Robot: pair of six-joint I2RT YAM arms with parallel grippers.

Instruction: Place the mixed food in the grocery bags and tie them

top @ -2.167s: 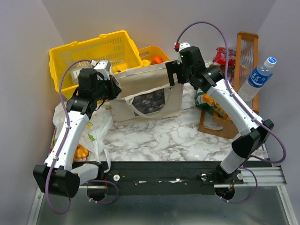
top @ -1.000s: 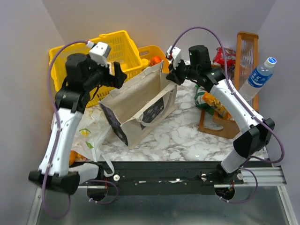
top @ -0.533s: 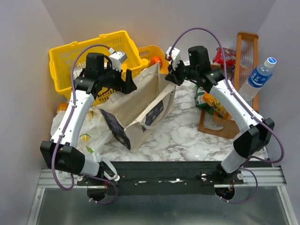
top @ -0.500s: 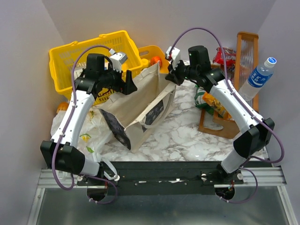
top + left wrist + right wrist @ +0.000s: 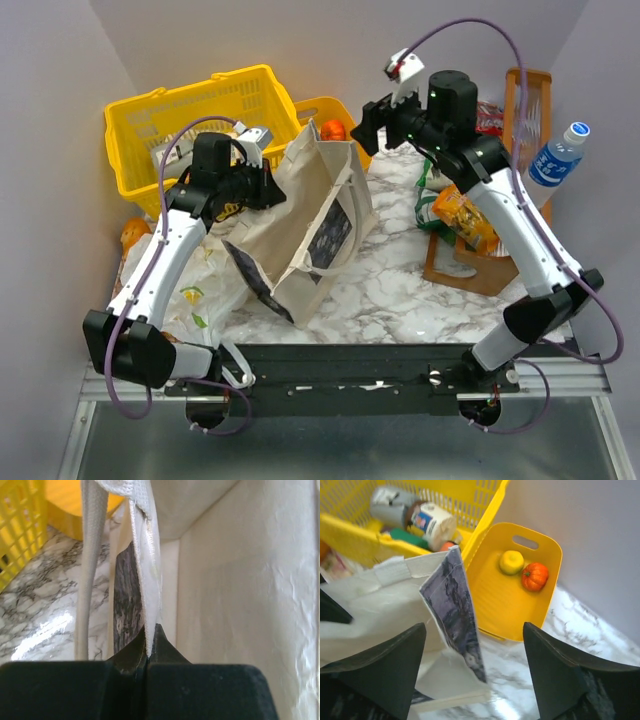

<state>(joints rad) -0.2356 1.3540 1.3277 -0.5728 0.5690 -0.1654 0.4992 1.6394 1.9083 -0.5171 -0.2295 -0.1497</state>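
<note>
left gripper (image 5: pixel 149 632) clamps the rim of the one canvas tote (image 5: pixel 240 580). right gripper (image 5: pixel 474 630) gapes wide, empty, near two yellow baskets (image 5: pixel 495 600); one holds a yellow fruit and a small orange pumpkin.

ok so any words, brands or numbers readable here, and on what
No text can be read.
Clear plastic water bottle, blue label: white marks, too small.
Round tub in the yellow plastic basket, blue and white label: blurred.
Beige canvas tote, dark picture panel: no legible words.
</note>
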